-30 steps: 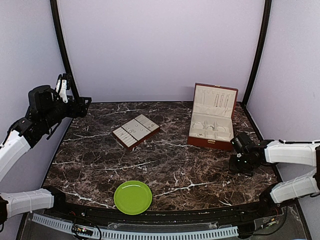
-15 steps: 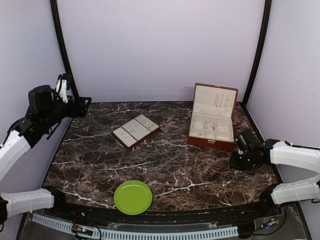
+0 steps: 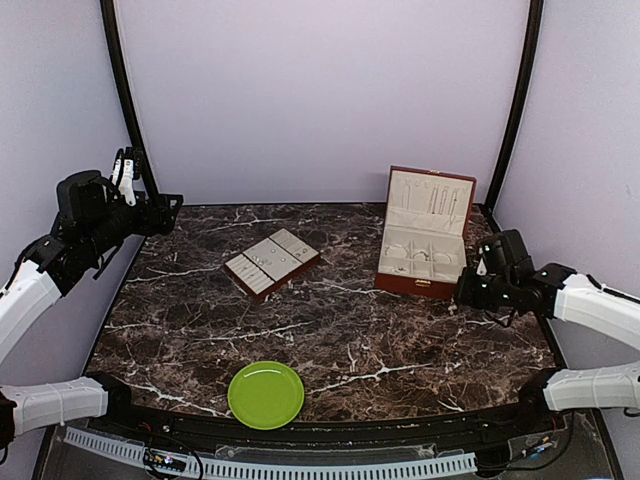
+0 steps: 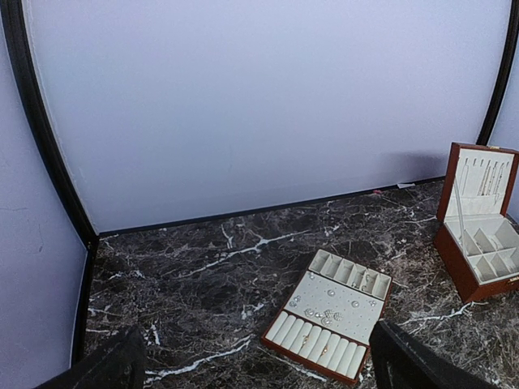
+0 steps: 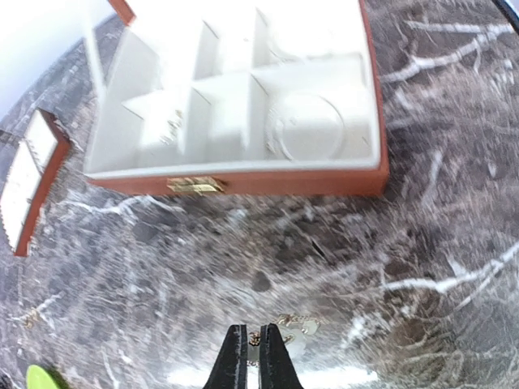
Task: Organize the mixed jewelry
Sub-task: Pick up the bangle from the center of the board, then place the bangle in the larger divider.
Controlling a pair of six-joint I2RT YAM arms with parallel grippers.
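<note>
From above, the round green plate (image 3: pixel 266 394) near the front edge of the dark marble tabletop (image 3: pixel 330 330) carries nothing that I can see, so it looks as if no loose pieces wait there. The flat cream-lined tray with reddish-brown edges (image 3: pixel 290 275) lies in the middle, and the reddish-brown box with a gold clasp (image 3: pixel 420 288) stands open at the back right. The left hand (image 3: pixel 168 206) hangs high at the left side, well apart from everything, and the right hand (image 3: pixel 467 291) is low, just beside the front right corner of the box. In the left wrist view the fingers (image 4: pixel 109 369) of the left hand stand wide apart and hold nothing. Beyond them the mixed jewelry (image 4: pixel 327 310) shows as tiny silvery bits on the flat middle part of the tray, and thin chains hang in the lid of the box. In the right wrist view the right hand is clenched, and a thin metal chain (image 5: pixel 285 324) seems pinched at its tips, over the tabletop in front of the box. This picture is blurred, so I am not fully sure of the grip. One compartment of the box holds a ring-like piece. I judge that most of the sorting is done, and that this chain is not yet put in its place.
</note>
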